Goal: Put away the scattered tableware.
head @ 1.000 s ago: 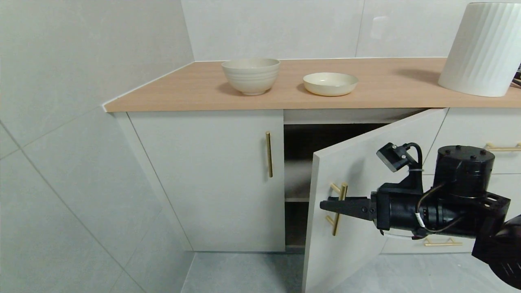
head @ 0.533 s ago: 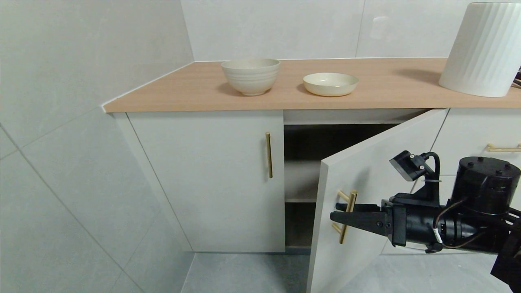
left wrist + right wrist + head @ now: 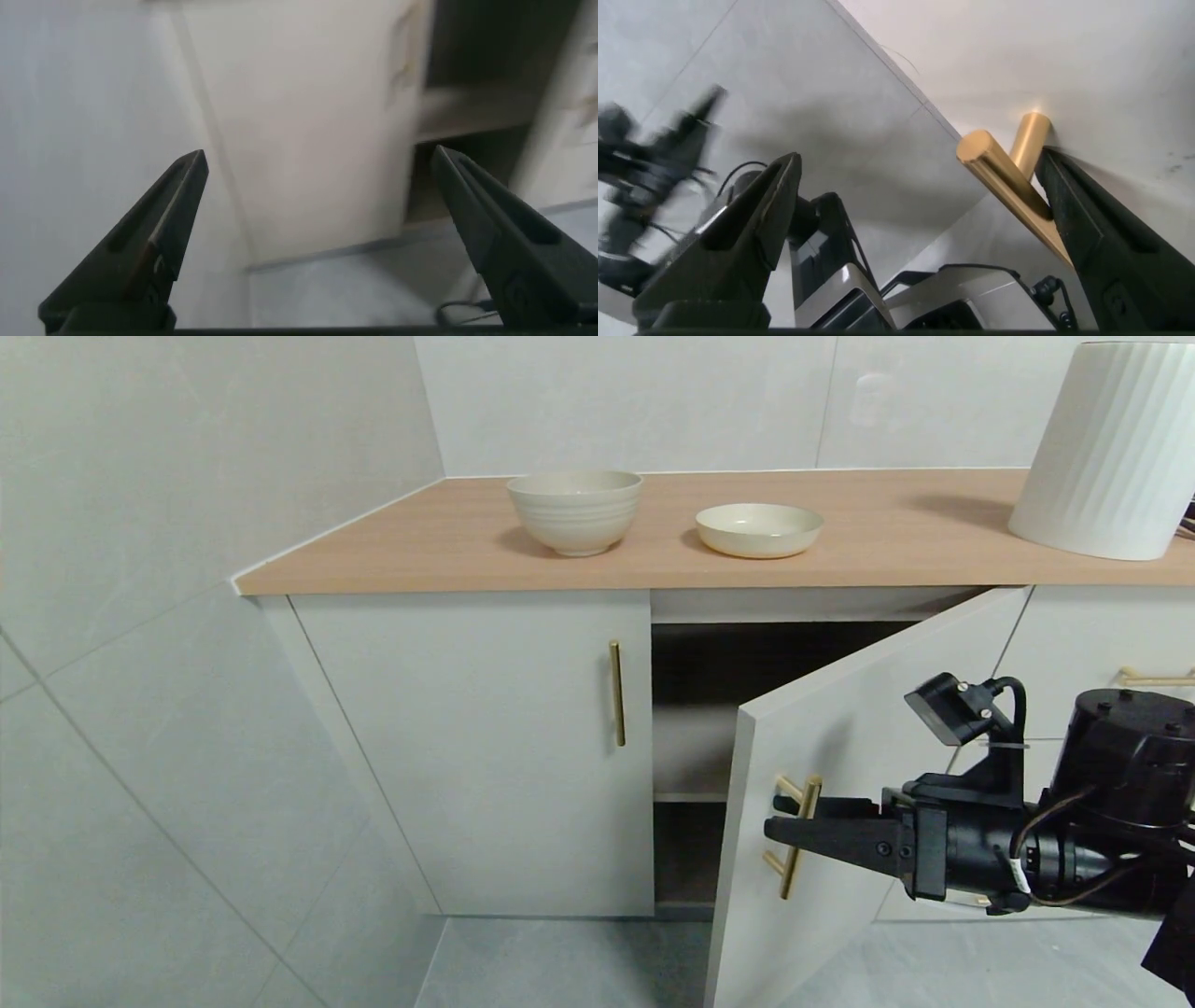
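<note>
While the left gripper (image 3: pixel 318 154) hangs low with its fingers spread wide, it faces the shut door (image 3: pixel 467 747) and the floor. Its wrist view also catches the shelf (image 3: pixel 476 107) inside the cupboard. Up on the counter (image 3: pixel 392 555) a ribbed bowl (image 3: pixel 575 511) stands upright, mouth up. To its right, apart from it, sits a shallower dish (image 3: pixel 758 529), also mouth up. Below them the right door (image 3: pixel 840 709) stands swung out, its brass handle (image 3: pixel 800 835) running upright. The right arm lies level, pointing towards the robot's left. The right gripper (image 3: pixel 777 817) straddles that handle with its fingers apart, not clamped. The right wrist view shows what the head view hides: the bar sits right beside one finger (image 3: pixel 1092 243), with a wide gap to the other. At the far right a white ribbed container (image 3: pixel 1111 448) stands on the counter.
</note>
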`<state>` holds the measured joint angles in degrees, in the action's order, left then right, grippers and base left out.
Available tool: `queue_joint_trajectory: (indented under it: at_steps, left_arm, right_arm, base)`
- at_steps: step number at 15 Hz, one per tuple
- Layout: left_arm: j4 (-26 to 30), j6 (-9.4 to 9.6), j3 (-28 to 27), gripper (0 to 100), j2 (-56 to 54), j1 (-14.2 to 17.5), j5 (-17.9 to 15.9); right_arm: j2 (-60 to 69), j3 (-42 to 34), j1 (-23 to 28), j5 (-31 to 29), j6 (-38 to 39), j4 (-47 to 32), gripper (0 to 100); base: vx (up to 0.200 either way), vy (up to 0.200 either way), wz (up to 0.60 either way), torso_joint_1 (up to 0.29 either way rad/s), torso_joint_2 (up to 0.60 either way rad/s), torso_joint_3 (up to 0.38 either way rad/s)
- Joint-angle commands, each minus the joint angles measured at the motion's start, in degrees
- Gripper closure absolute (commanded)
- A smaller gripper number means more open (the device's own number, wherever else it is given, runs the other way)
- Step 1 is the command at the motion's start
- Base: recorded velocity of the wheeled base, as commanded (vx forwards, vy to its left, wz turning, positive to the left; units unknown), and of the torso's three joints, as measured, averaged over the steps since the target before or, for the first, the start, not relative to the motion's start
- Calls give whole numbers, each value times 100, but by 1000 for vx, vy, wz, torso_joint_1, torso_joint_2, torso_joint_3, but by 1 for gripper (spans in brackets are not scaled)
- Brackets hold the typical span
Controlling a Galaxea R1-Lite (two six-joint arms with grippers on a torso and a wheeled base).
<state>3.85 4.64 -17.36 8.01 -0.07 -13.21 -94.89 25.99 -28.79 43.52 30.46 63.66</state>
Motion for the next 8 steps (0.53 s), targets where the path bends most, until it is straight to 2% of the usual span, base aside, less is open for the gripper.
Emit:
queue_joint_trajectory:
  at_steps: [1, 2, 3, 4, 5, 6, 8]
  left_arm:
    - [160, 54, -1578, 0, 2363, -10, -1043]
    - [142, 116, -1859, 0, 3084, -10, -1236]
    - [89, 160, -2061, 0, 3822, -37, -1263]
    - [-104, 151, -2193, 0, 4516, -292, -1263]
    - [-227, 133, -2219, 0, 4763, -423, -1263]
    - [-974, 10, -2202, 0, 5659, -845, -1254]
    - [-1967, -201, -2114, 0, 6714, -1522, -1245]
  right_arm:
    - [6, 3, -3, -10, -5, 6, 0]
    - [-3, 3, -3, -10, -5, 6, 0]
    - [-3, 3, -3, -10, 3, 6, 0]
    - [-3, 3, -3, -10, 3, 6, 0]
    - [-3, 3, -3, -10, -5, 6, 0]
    - [-12, -6, -3, -10, -5, 6, 0]
    - [-12, -15, -12, -10, -5, 6, 0]
  base:
    - [0, 0, 0, 0, 0, 0]
    - [0, 0, 0, 0, 0, 0]
    - [0, 0, 0, 0, 0, 0]
    - [0, 0, 0, 0, 0, 0]
    - [0, 0, 0, 0, 0, 0]
    - [0, 0, 0, 0, 0, 0]
    - [0, 0, 0, 0, 0, 0]
